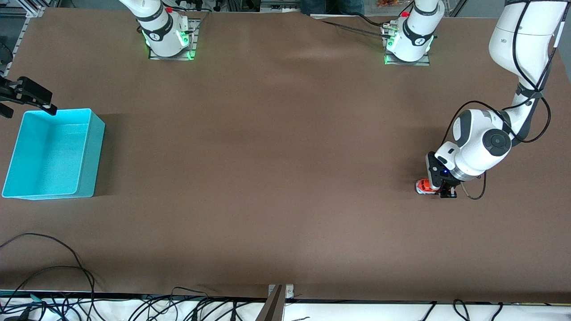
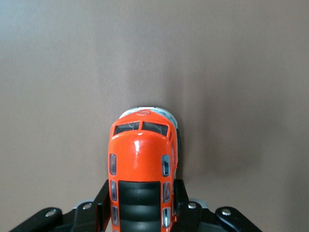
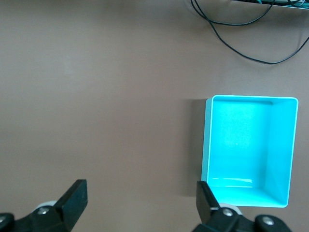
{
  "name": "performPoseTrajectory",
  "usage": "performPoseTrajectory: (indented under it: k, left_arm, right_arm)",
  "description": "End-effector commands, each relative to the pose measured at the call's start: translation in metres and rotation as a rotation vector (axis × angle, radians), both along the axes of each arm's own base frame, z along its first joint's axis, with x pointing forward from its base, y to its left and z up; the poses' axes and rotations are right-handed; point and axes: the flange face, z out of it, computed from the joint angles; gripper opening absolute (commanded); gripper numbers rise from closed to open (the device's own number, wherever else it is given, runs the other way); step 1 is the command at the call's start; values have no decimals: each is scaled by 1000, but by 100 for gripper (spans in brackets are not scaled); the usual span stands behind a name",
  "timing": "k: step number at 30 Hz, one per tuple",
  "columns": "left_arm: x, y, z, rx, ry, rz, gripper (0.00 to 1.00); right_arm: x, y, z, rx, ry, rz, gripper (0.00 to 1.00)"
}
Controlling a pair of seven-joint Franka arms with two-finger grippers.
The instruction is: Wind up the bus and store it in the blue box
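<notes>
The bus (image 1: 423, 186), a small toy with an orange-red roof and a silver-white lower body, is low over the brown table at the left arm's end. My left gripper (image 1: 436, 186) is shut on its sides. In the left wrist view the bus (image 2: 142, 154) points away from the camera, and the left gripper (image 2: 140, 195) has a black finger (image 2: 102, 199) pressed on each flank. The blue box (image 1: 91, 151) stands open and empty at the right arm's end. My right gripper (image 1: 24, 103) hovers open beside the box's rim. The right wrist view shows the right gripper (image 3: 141, 194) with nothing between its fingers and the blue box (image 3: 207, 145) off to one side.
Black cables (image 1: 53, 272) trail along the table edge nearest the front camera. A metal bracket (image 1: 276, 303) sticks up at the middle of that edge. Both arm bases (image 1: 169, 38) stand at the edge farthest from the front camera. Bare brown tabletop lies between bus and box.
</notes>
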Motion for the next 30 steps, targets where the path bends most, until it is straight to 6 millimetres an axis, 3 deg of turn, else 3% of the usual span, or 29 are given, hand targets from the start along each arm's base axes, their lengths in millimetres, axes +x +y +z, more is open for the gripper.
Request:
performPoseTrajectory:
  k: [1,6,18,30]
  left_arm:
    - [-11,24,-22,7,33,1,36]
    - [-13,41,-28,8,44,-30,36]
    - [-29,119,-34,10,59,-29,36]
    - [-41,171,-37,13,62,-32,36]
  right_arm:
    - [0,-1,4,-13,-2,-2,100]
    - [0,-1,3,-13,1,-2,100]
    - [0,0,3,-13,3,0,100]
    - [0,1,3,-14,3,3,100]
